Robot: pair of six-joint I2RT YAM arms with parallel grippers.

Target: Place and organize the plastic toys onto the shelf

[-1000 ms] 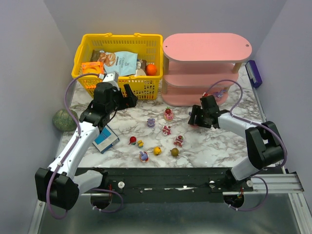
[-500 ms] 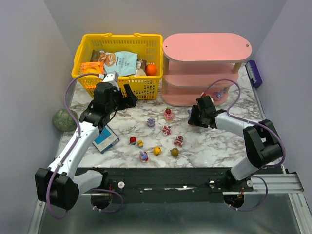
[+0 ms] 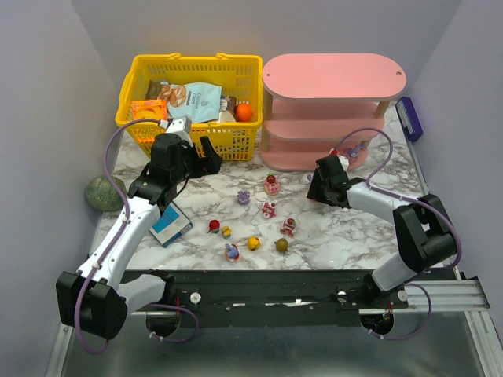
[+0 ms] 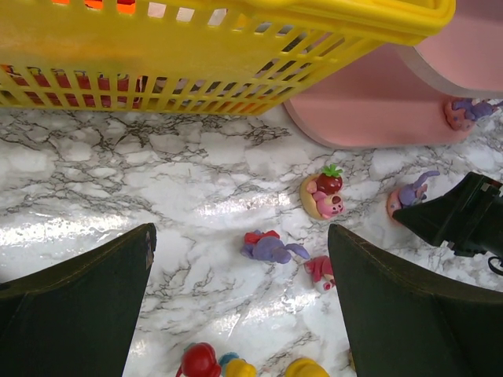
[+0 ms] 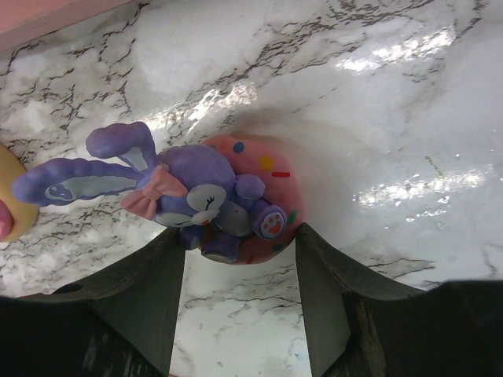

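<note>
My right claw [image 5: 240,239] grips the purple bunny figurine [image 5: 206,195] by its pink base, probably to carry it upright to the shelf [image 3: 334,75].

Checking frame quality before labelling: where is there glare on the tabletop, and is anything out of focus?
Left wrist view: a white glare streak across the marble table, with the near fingers dark and soft. Right wrist view: bright glare patches on the marble, purple bunny sharp. Top view: evenly lit.
</note>
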